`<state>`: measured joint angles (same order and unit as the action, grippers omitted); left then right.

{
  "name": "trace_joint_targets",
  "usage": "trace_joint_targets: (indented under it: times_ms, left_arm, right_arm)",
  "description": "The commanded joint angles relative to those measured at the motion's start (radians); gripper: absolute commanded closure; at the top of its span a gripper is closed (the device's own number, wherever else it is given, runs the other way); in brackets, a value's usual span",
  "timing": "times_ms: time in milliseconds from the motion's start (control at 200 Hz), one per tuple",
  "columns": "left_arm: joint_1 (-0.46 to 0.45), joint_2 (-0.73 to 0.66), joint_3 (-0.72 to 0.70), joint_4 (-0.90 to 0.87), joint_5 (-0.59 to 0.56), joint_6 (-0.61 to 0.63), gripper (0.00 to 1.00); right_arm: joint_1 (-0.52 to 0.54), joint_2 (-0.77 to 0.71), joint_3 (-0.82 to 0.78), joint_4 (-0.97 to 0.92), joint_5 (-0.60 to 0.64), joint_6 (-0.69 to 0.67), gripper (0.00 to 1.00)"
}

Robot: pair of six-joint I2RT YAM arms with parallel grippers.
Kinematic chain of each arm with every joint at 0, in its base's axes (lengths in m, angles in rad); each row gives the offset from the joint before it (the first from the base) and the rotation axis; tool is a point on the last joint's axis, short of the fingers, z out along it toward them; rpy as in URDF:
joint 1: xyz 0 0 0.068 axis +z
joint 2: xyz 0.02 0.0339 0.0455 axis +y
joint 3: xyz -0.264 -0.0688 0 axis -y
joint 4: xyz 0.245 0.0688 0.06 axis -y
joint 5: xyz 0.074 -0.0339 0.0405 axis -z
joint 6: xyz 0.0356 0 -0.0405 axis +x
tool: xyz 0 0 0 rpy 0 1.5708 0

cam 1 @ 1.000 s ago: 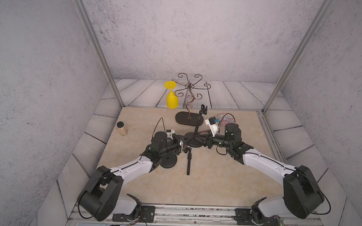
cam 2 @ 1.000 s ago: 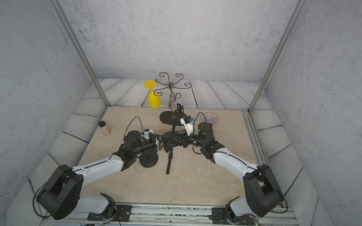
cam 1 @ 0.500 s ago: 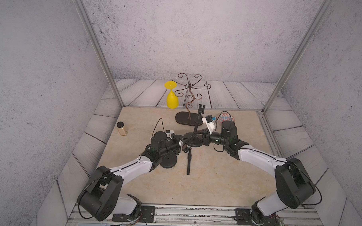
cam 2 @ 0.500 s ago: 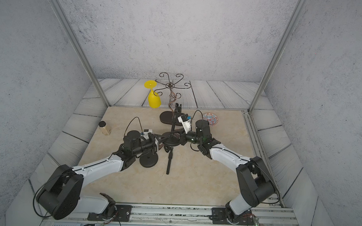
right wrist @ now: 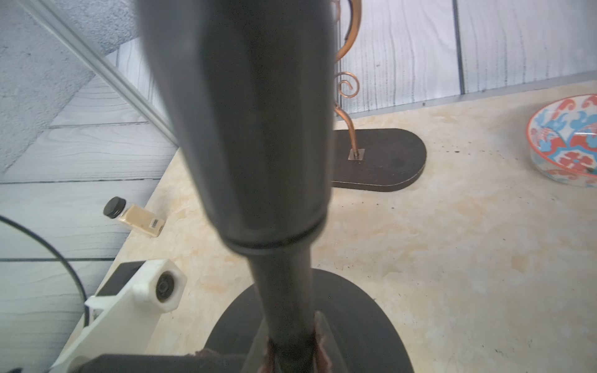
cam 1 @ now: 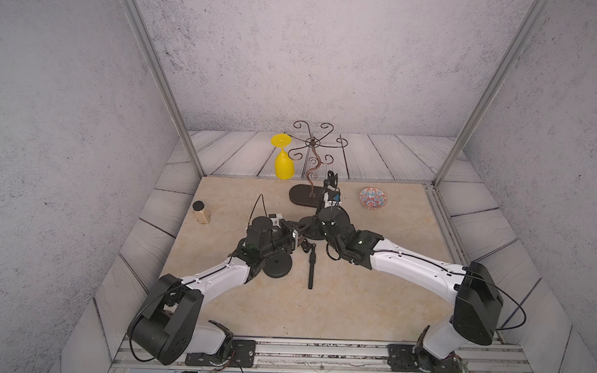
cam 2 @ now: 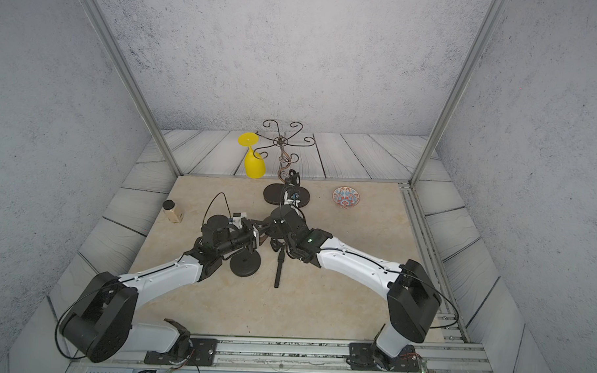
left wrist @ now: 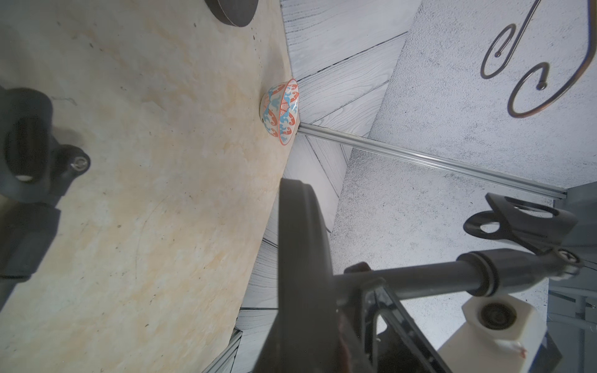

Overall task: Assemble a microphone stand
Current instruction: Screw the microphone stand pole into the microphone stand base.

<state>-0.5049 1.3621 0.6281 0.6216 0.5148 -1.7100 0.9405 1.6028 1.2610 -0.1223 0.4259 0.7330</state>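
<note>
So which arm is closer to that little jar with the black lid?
Left. The left arm is on the jar's side of the upright stand; the right arm is on the stand's far side.

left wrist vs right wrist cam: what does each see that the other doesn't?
Left wrist only: the mic clip on the far end of the pole, and a loose clamp piece lying on the table. Right wrist only: the spice jar. Both: the pole, its round base and the patterned bowl.
</note>
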Motion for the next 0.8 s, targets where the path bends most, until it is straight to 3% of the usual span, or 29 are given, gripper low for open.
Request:
trace_joint_targets:
  times_ms: [0, 70, 130, 265, 460, 611, 791]
  left_arm:
    - [-0.017, -0.014, 0.015, 0.115, 0.050, 0.010, 1.00]
    - [-0.015, -0.016, 0.014, 0.118, 0.053, 0.007, 1.00]
    - [-0.015, -0.022, 0.010, 0.118, 0.051, 0.008, 1.00]
    - [-0.013, -0.035, 0.005, 0.113, 0.051, 0.005, 1.00]
    - [-0.011, -0.050, 0.004, 0.104, 0.054, 0.005, 1.00]
    - [-0.011, -0.067, 0.004, 0.090, 0.054, 0.003, 1.00]
    - [-0.009, -0.073, 0.007, 0.080, 0.052, 0.003, 1.00]
  right_arm:
    - [0.042, -0.020, 0.002, 0.053, -0.024, 0.073, 0.84]
    - [0.035, -0.074, -0.056, 0.106, -0.070, -0.045, 0.61]
    - [0.017, -0.133, -0.129, 0.168, -0.153, -0.149, 0.48]
    - [-0.085, -0.249, -0.317, 0.358, -0.434, -0.346, 0.38]
    - [-0.280, -0.241, -0.417, 0.550, -0.866, -0.434, 0.39]
    - [-0.354, -0.171, -0.382, 0.587, -1.020, -0.456, 0.44]
    - [-0.373, -0.081, -0.288, 0.536, -1.156, -0.515, 0.50]
